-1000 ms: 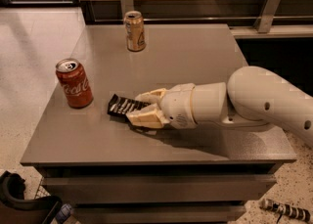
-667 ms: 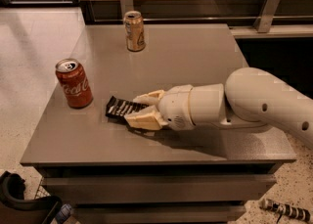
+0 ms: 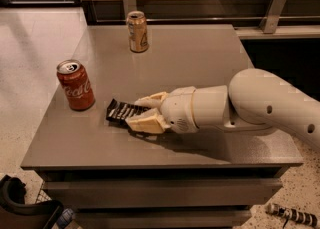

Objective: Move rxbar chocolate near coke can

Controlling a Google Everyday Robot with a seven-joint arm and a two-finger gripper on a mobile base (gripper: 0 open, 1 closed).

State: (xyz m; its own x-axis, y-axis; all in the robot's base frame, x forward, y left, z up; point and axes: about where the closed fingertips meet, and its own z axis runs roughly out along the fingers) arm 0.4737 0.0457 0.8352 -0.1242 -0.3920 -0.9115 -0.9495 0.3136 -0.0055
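Gripper (image 3: 139, 111) sat low over table (image 3: 200, 58), front-left area, fingers opening around right end of rxbar chocolate (image 3: 119, 111). Bar lay just right of coke can (image 3: 75, 85), near left edge. Step judged: placement. Next called for finishing release, then clean lift without nudging can.

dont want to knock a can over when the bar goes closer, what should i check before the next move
1. Gripper at the right end of the black wrapped bar with white lettering: ok.
2. Firm hold on the bar: cannot tell.
3. Red Coca-Cola can upright, left of the bar: ok.
4. Bar and red can apart, not touching: ok.
5. Gold can upright at the far side, off the path: ok.
6. Bar well inside the grey tabletop: ok.
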